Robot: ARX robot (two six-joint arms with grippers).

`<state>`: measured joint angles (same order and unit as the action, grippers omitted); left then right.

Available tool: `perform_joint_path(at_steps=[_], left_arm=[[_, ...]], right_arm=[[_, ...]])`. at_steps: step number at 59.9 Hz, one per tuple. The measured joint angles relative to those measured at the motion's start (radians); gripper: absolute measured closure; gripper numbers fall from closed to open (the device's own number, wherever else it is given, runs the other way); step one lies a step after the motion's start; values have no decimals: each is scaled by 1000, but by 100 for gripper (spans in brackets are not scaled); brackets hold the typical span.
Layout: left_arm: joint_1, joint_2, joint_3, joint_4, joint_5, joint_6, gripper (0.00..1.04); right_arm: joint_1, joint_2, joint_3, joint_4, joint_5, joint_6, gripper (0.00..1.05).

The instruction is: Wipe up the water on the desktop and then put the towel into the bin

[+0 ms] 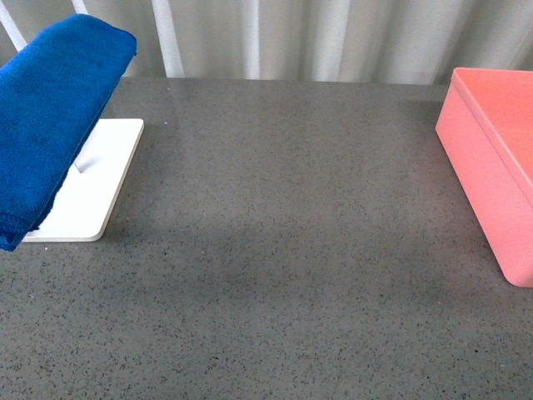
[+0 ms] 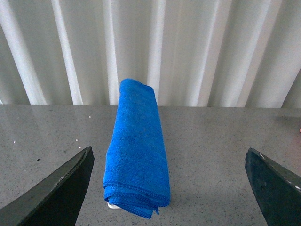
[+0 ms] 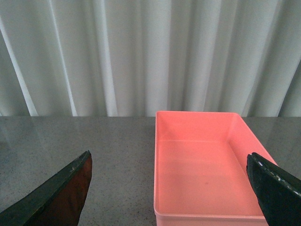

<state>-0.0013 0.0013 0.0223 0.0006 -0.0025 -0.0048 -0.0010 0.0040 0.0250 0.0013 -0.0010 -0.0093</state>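
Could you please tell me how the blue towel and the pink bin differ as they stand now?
The towel is royal blue, soft and folded; the bin is salmon pink, rigid and straight-walled. The towel sits raised over the white tray at the left; the bin stands directly on the desktop at the right. Both are single-coloured and lie lengthwise, front to back.

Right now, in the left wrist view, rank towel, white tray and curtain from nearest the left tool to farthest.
1. The towel, straight ahead of the left tool.
2. The white tray, peeking under the towel's near end; too close to call with the towel.
3. The curtain, behind the far edge of the desktop, farthest.
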Motion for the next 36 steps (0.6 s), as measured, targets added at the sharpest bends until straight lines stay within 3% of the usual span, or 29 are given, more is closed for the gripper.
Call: perform_joint_path(at_steps=[36], left_arm=[[0,0,0,0,0,0,7]], right_arm=[[0,0,0,0,0,0,7]])
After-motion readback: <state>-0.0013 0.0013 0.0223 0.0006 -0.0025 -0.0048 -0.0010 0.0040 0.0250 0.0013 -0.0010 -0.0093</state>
